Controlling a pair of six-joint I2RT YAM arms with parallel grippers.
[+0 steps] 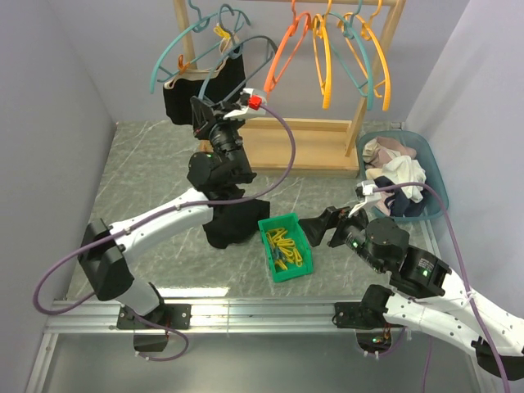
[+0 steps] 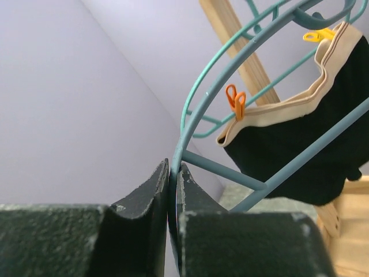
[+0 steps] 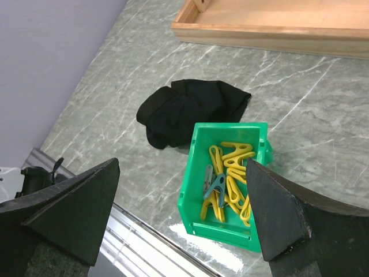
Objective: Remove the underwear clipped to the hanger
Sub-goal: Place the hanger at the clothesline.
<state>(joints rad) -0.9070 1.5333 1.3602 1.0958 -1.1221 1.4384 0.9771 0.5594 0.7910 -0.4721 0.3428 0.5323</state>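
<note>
A robotics lab cell staged as a laundry corner: plain lilac panels [image 1: 49, 139] enclose a marble-patterned tabletop [image 1: 155, 172] edged by an aluminium rail [image 1: 262, 311] with arm bases bolted on. The props are a wooden clothes rack [image 1: 311, 151], plastic hangers [image 1: 325, 70], a green peg bin [image 1: 266, 246] and a blue laundry basket [image 1: 436, 168].

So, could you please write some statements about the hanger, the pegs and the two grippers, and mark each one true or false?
1. The left gripper is shut on the wire of the teal hanger. True.
2. The right gripper grips a piece of cloth. False: it is open and empty, above the green bin.
3. An orange peg and a yellow peg clip the black underwear to the hanger. True.
4. The green bin is empty. False: it holds yellow pegs.
5. A black garment lies on the table beside the bin. True.
</note>
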